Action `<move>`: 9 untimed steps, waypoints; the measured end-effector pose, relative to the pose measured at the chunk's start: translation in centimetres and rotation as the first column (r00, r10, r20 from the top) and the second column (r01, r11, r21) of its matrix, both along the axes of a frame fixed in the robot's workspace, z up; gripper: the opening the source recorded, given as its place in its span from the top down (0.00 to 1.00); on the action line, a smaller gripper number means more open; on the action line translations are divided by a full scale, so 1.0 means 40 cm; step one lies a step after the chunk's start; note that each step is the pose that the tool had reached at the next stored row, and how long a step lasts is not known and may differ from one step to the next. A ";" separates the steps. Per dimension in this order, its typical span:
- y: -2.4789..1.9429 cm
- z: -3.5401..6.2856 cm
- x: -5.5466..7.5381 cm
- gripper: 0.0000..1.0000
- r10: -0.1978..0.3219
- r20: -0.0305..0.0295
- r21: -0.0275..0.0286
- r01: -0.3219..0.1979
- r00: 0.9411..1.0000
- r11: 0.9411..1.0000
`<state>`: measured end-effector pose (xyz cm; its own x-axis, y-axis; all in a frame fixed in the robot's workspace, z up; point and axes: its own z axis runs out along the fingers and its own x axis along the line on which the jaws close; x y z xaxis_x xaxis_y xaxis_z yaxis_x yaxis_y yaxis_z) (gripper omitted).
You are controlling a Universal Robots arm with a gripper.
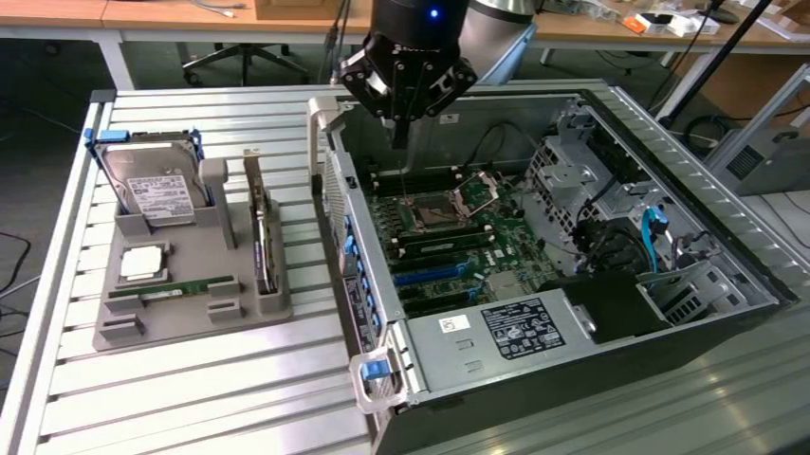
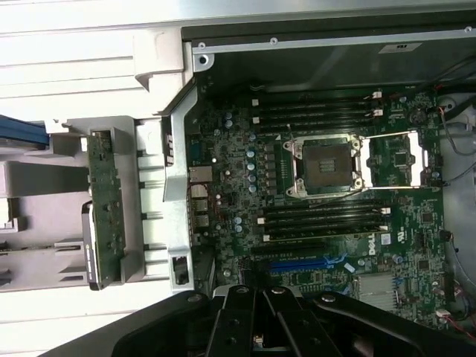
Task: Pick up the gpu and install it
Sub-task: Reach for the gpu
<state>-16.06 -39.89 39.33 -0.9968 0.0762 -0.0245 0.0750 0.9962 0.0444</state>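
My pincer (image 1: 400, 131) hangs shut and empty above the open computer case (image 1: 608, 384), over the motherboard (image 1: 506, 237) near the processor socket (image 1: 431, 210). The gpu (image 1: 260, 227) stands on edge in the grey holder (image 1: 190, 318) on the worktop (image 1: 190, 398). It is to the exterior view's left of the case, beside the hard drive (image 1: 152, 185) and well apart from my pincer.

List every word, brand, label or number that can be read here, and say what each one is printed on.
"DELL": white logo on the green motherboard, turned sideways in the wrist view.
White label on the silver hard drive: print too small to read.
Black-and-white label on the grey power supply box: too small to read.
Nothing else legible.
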 end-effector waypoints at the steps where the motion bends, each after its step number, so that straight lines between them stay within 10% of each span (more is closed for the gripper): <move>1: 0.000 0.000 -0.001 0.89 0.000 0.000 0.000 0.000 1.000 1.000; 9: 0.000 0.000 -0.006 0.89 0.000 0.000 0.000 0.000 1.000 1.000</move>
<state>-16.29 -39.89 39.33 -0.9968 0.0762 -0.0244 0.0751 0.9962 0.0443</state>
